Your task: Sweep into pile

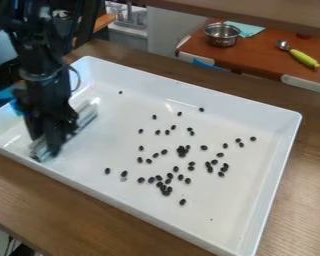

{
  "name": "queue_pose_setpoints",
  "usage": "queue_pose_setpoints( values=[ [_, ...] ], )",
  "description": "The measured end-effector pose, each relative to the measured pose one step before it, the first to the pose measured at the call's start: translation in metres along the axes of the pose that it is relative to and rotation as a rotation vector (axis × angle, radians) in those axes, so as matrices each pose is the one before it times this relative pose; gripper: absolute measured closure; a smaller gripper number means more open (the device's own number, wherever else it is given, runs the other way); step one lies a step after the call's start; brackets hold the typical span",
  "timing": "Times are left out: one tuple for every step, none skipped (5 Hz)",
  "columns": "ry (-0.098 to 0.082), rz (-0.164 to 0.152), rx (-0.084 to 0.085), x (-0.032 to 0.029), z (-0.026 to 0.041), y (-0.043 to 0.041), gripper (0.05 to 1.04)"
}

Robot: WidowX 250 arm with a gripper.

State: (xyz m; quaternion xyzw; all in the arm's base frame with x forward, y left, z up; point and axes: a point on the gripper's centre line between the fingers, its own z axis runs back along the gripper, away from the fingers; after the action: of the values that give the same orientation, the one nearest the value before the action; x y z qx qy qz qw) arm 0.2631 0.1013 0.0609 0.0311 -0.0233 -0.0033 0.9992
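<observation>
1. Now pinched in the gripper (53, 143), at the near-left end of the white tray (223, 105): pale bar (88, 114), probably light and stiff, best gripped mid-length
2. Strewn across the tray: black beans (182, 151), likely hard, light, apt to roll
3. Underneath, brown wooden table (299, 200); beyond, steel pot (222, 36) and green-handled scoop (301, 57) on reddish counter (256, 59)

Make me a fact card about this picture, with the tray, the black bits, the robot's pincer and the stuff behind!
tray: white, on a brown wooden table
black bits: many, scattered, some in small clumps
one big pile: not yet
pincer: at a pale bar, picture's left side of tray
behind: metal pot, blue-green cloth, green-handled spoon
</observation>
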Motion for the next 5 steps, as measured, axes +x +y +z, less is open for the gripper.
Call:
queue_pose_setpoints(
  values=[
    [0.0341, -0.0036, -0.0296, -0.00185, 0.00037, -0.01578, 0.722],
    [0.0264, -0.0141, -0.0386, -0.00303, 0.00230, -0.01478, 0.722],
    [0.0053, -0.0180, -0.0110, 0.00026, 0.00035, -0.01848, 0.722],
    [0.0051, -0.0102, -0.0100, -0.00124, -0.00080, -0.01953, 0.722],
    [-0.0041, -0.0069, -0.0101, 0.00331, -0.00147, -0.02311, 0.722]
  ],
)
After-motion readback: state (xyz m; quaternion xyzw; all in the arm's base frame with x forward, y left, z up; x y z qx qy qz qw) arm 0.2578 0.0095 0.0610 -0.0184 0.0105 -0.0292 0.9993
